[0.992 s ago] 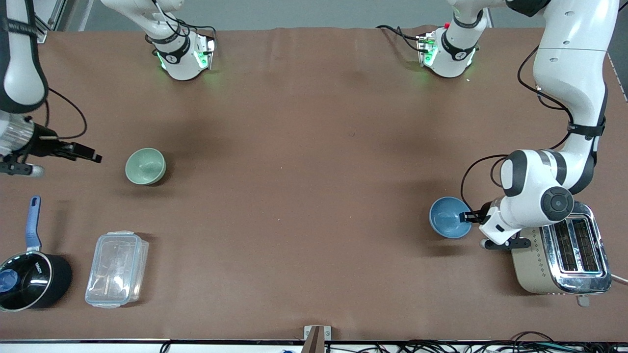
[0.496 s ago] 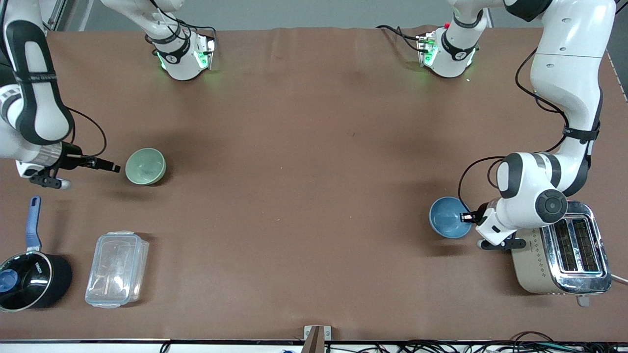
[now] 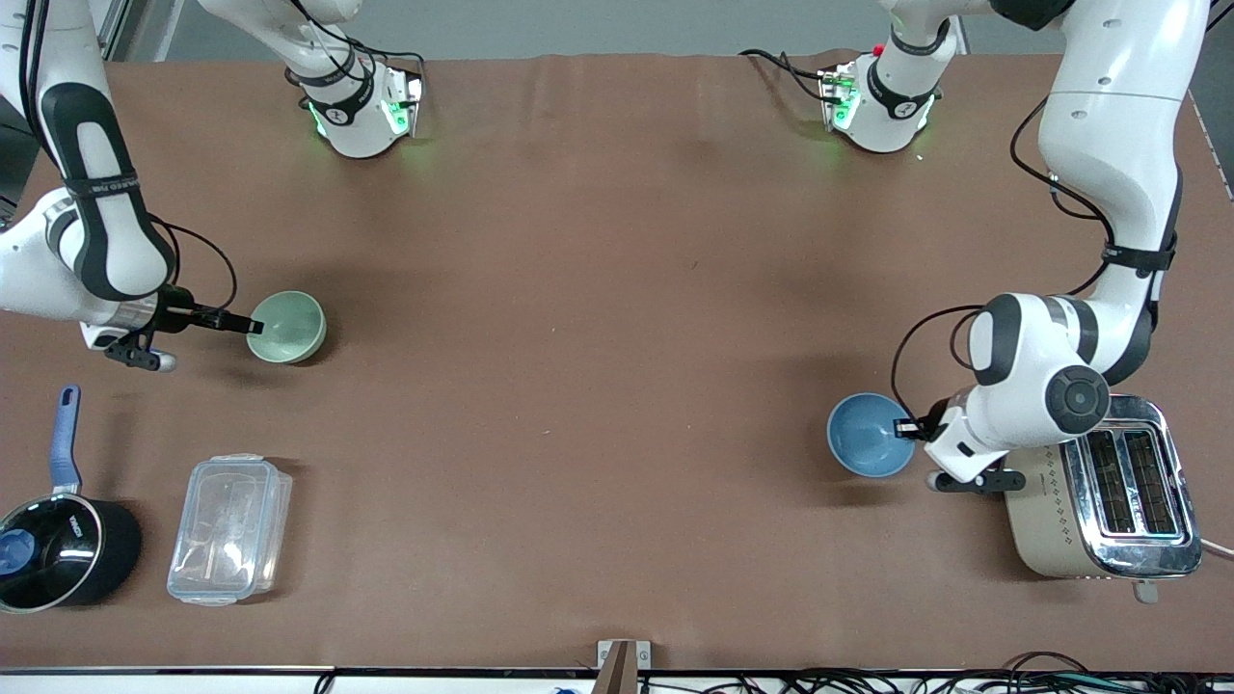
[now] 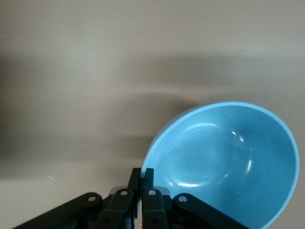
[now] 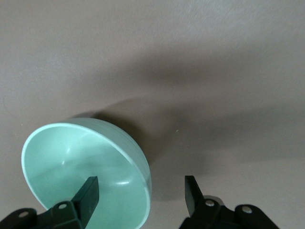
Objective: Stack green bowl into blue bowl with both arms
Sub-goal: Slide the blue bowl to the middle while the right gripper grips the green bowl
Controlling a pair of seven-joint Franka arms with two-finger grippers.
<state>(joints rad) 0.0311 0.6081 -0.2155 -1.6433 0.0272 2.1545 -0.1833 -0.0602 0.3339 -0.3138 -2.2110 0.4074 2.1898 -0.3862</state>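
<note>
The green bowl [image 3: 286,327] sits on the table toward the right arm's end. My right gripper [image 3: 253,327] is open at its rim, one finger inside the bowl and one outside, as the right wrist view shows around the green bowl [image 5: 81,167]. The blue bowl [image 3: 870,434] is toward the left arm's end, beside the toaster. My left gripper [image 3: 906,430] is shut on the blue bowl's rim. The left wrist view shows the blue bowl [image 4: 228,157] tilted, with the rim pinched between the fingers.
A toaster [image 3: 1109,501] stands beside the blue bowl, at the left arm's end. A black saucepan with a blue handle [image 3: 53,535] and a clear plastic box [image 3: 229,528] lie nearer the front camera than the green bowl.
My right gripper has moved across to the green bowl and now straddles its rim. My left gripper has shifted the blue bowl a little toward the table's middle.
</note>
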